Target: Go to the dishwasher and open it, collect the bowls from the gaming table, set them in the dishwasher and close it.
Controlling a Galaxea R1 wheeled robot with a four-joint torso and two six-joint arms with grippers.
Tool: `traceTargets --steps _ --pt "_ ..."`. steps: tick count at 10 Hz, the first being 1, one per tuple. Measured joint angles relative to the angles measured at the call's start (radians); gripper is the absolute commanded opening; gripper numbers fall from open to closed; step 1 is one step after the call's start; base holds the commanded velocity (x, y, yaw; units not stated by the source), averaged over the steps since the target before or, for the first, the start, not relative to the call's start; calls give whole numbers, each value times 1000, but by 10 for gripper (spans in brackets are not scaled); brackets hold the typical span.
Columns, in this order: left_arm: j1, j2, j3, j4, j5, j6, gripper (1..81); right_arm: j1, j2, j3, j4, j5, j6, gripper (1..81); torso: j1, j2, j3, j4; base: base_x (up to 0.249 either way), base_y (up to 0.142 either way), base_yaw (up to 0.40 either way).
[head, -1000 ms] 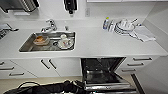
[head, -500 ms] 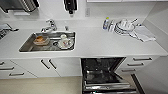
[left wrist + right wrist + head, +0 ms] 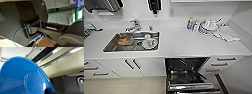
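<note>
The dishwasher stands open under the white counter, right of the sink. Its dark inside and a pulled-out rack show in the head view. A blue bowl shows large and very close in the right wrist view, tilted, with a dark part of my right gripper at its lower rim. Behind the bowl run steel-coloured edges with a dark gap. The left wrist view takes in dark parts of my own body and a thin blue cable.
The steel sink holds a bowl with orange food and a plate. A stack of plates, a cloth and a bottle sit back right. White cabinet doors and drawers flank the dishwasher.
</note>
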Motion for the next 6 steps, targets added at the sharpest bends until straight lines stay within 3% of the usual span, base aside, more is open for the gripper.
traceTargets --steps 3,6 --pt "70 16 -82 77 -42 2 811 108 30 23 47 -35 21 10 0 0 0 0 0 0 0" --pt "121 55 -185 100 -87 3 811 216 119 11 59 -50 66 10 0 0 0 0 0 0 0"
